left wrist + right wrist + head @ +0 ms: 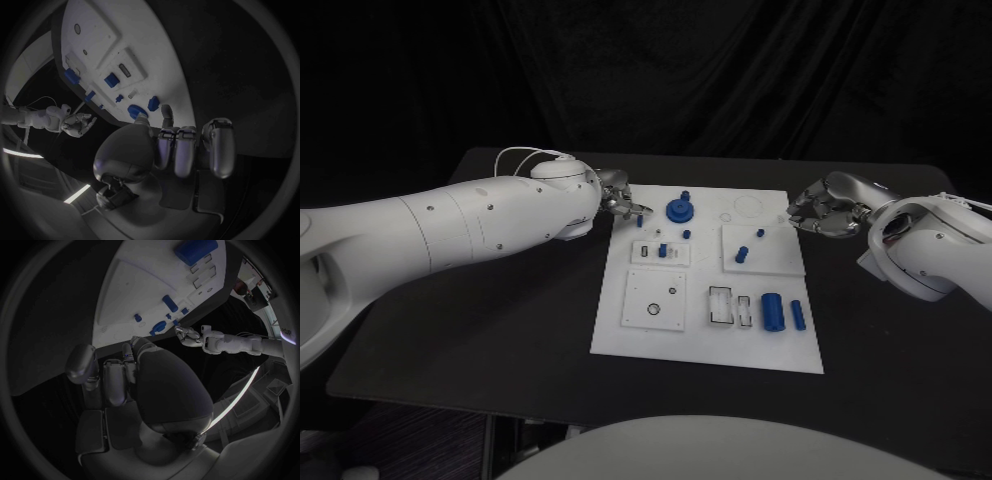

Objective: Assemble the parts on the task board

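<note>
While both hands hover at the far end of the board (pixel 711 345), neither touches a part. The left hand (pixel 620 200) sits at the board's far left corner, its fingers (pixel 181 150) curled in together with nothing between them; a small blue part (pixel 640 226) lies on the board just below its fingertips, apart from them. The round blue knob (pixel 681 209) stands upright on the board a little further toward the right hand, near the far edge.

The right hand (pixel 822 214) sits just off the board's far right edge, over the bare table (pixel 473 320). Its fingers (pixel 112 380) are likewise curled inward around nothing. Nearest to it on the board are a white ring (pixel 749 208) and a small blue peg (pixel 760 233) on a raised white block.

Further from both hands, toward the robot, a large blue cylinder (pixel 773 312) and a slimmer blue bar (pixel 798 315) lie side by side at the board's near right, next to a black-rimmed rectangular slot (pixel 720 306).
</note>
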Robot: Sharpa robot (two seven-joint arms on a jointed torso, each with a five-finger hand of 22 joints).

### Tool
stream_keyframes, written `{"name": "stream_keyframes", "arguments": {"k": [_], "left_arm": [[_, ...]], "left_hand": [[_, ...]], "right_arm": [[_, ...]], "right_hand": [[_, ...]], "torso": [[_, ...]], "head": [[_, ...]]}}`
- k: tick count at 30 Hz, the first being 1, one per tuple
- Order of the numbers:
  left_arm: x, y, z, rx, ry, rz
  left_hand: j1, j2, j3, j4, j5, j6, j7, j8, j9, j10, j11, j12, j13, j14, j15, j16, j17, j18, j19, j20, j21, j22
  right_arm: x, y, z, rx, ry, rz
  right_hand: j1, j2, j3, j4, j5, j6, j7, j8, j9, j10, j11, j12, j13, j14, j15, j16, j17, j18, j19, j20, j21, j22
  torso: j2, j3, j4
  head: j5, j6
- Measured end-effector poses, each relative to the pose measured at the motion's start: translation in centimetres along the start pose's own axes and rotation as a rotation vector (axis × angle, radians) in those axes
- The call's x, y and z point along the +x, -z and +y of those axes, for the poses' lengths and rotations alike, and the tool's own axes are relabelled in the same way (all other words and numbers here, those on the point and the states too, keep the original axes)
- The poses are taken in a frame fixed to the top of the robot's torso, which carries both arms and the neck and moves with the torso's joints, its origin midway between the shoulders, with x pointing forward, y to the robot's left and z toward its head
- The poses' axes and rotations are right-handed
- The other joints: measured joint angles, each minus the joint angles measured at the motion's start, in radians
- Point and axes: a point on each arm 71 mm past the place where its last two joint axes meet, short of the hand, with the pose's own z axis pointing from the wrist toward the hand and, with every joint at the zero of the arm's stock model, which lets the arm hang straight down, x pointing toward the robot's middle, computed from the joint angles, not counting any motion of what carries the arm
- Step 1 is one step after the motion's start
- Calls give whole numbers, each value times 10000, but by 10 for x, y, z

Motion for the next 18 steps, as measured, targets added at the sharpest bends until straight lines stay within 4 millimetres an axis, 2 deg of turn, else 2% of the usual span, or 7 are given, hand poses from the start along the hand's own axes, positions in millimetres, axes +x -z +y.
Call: {"name": "stream_keyframes", "arguments": {"k": [10,13,18], "left_arm": [[1,0,-4,258,-13,25],[1,0,-6,335,-18,32],[1,0,-8,402,-27,39]], "left_hand": [[84,84,0,0,320,-34,35,-109,0,-36,36,11,19,-29,30,0,0,1,-38,36,-101,-1],[166,89,0,0,515,-34,35,-163,0,-36,36,12,25,-29,30,0,0,1,-38,36,-101,-1],[176,99,1,0,644,-34,35,-180,0,-37,37,13,22,-29,29,0,0,2,-38,36,-101,-1]], "right_arm": [[0,0,0,7,2,0],[0,0,0,8,2,1],[0,-1,0,1,3,5]], "right_hand": [[0,0,0,0,0,0,0,0,0,0,0,-30,-4,0,0,0,0,0,0,0,0,-1],[0,0,0,0,0,0,0,0,1,0,0,-31,-4,0,0,0,0,0,0,0,0,-1],[1,-1,0,0,40,0,0,0,1,0,0,-31,-4,0,0,0,-1,0,0,0,-36,-2]], "torso": [[-13,-5,20],[-16,-3,27],[-21,5,27]], "head": [[-59,0],[-60,0],[-52,0]]}}
